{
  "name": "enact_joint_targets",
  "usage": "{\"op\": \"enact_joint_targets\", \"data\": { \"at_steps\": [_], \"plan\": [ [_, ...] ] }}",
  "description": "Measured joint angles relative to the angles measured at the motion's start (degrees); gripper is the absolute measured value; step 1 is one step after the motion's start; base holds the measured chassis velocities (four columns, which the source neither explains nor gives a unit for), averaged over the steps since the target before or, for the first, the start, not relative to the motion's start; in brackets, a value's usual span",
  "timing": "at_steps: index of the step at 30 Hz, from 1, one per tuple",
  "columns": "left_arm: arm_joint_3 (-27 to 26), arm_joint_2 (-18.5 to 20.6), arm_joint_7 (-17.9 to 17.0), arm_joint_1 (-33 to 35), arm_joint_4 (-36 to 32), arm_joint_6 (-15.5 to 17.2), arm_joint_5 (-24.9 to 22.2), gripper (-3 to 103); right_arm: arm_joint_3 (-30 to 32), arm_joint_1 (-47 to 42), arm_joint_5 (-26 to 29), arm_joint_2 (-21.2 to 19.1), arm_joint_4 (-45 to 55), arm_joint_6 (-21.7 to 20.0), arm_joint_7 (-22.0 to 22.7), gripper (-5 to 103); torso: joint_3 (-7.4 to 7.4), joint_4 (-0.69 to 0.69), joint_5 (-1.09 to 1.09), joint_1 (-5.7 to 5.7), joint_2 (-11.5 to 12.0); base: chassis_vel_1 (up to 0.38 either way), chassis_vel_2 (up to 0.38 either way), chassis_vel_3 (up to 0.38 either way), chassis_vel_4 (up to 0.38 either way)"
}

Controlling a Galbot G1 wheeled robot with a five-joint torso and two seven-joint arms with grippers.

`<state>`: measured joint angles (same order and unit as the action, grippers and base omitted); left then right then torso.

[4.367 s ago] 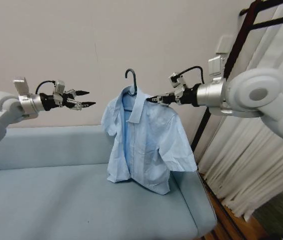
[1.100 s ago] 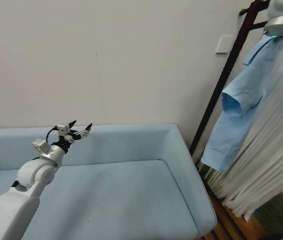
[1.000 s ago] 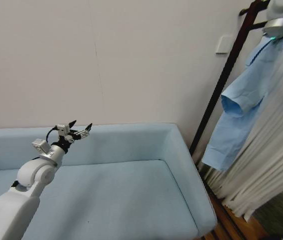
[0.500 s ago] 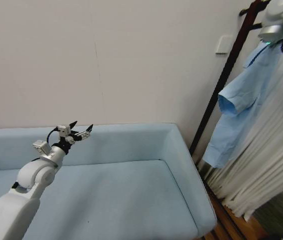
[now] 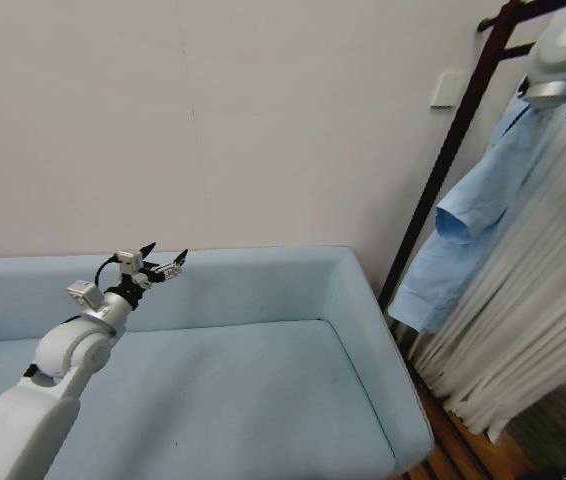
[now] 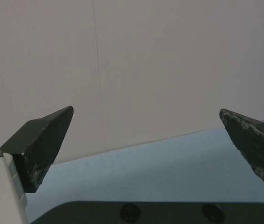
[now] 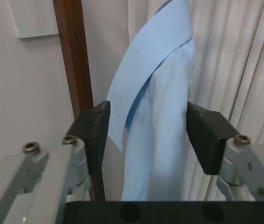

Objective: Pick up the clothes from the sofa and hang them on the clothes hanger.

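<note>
Left gripper (image 5: 166, 256) is parked with its jaws wide apart on nothing, and the sofa (image 5: 263, 300) backrest is just below it. I figure it sits there to keep out of the way. Over on the right, the 1 blue shirt (image 5: 460, 235) hangs beside the dark rack pole (image 5: 441, 170), right in front of my right gripper (image 7: 150, 140). Its jaws are spread either side of the cloth, not pinching it, so I'd guess the rack is carrying the weight.
</note>
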<state>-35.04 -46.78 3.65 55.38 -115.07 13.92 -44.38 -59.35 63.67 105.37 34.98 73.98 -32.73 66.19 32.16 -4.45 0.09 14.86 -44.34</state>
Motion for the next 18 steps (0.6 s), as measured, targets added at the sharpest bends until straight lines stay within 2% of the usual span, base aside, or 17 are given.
{"op": "enact_joint_targets", "data": {
  "at_steps": [2, 5, 6, 9, 12, 14, 17, 18],
  "plan": [
    [0.11, 0.19, -0.03, -0.12, 0.12, 0.00, -0.02, 100, 0.13, -0.16, -0.83, -0.42, 0.87, -0.22, -0.59, 53, 0.00, 0.00, 0.00, 0.00, 0.00, 0.000, 0.000, 0.000, 0.000],
    [-0.13, 0.43, -0.25, 0.40, 0.34, -0.04, -0.10, 100, 0.20, -0.49, -5.21, -2.55, 4.29, -0.89, -4.69, 70, 0.00, -0.02, -0.01, 0.00, 0.00, 0.000, 0.000, 0.000, 0.000],
    [-0.13, 0.43, -0.25, 0.40, 0.34, -0.04, -0.10, 100, 0.20, -0.49, -5.21, -2.55, 4.29, -0.89, -4.69, 70, 0.00, -0.02, -0.01, 0.00, 0.00, 0.000, 0.000, 0.000, 0.000],
    [-1.46, 0.43, -0.36, 2.35, 0.29, -0.36, -0.31, 100, 0.20, -0.97, -10.01, -4.74, 7.38, -1.17, -7.80, 80, 0.00, -0.02, -0.01, 0.00, 0.00, 0.000, 0.000, 0.000, 0.000],
    [-3.93, 0.43, -1.28, 5.51, -0.48, -0.47, -2.20, 100, 3.42, -3.48, -13.16, -7.98, 12.95, -1.43, -10.13, 96, 0.00, -0.02, 0.00, 0.00, 0.00, 0.000, 0.000, 0.000, 0.000],
    [-4.65, 0.40, -1.75, 6.34, -0.69, -0.47, -2.62, 100, 4.77, -4.50, -13.38, -8.68, 14.43, -1.39, -10.32, 96, -0.01, -0.02, 0.00, 0.00, 0.00, 0.000, 0.000, 0.000, 0.000],
    [-7.50, 0.21, -2.32, 10.13, -1.38, -0.52, -3.07, 100, 11.66, -10.37, -13.67, -10.92, 20.98, 1.39, -13.10, 100, -0.01, -0.02, -0.01, 0.00, 0.00, 0.000, 0.000, 0.000, 0.000],
    [-7.50, 0.21, -2.32, 10.13, -1.38, -0.52, -3.07, 100, 11.66, -10.37, -13.67, -10.92, 20.98, 1.39, -13.10, 100, -0.01, -0.02, -0.01, 0.00, 0.00, 0.000, 0.000, 0.000, 0.000]
  ]
}}
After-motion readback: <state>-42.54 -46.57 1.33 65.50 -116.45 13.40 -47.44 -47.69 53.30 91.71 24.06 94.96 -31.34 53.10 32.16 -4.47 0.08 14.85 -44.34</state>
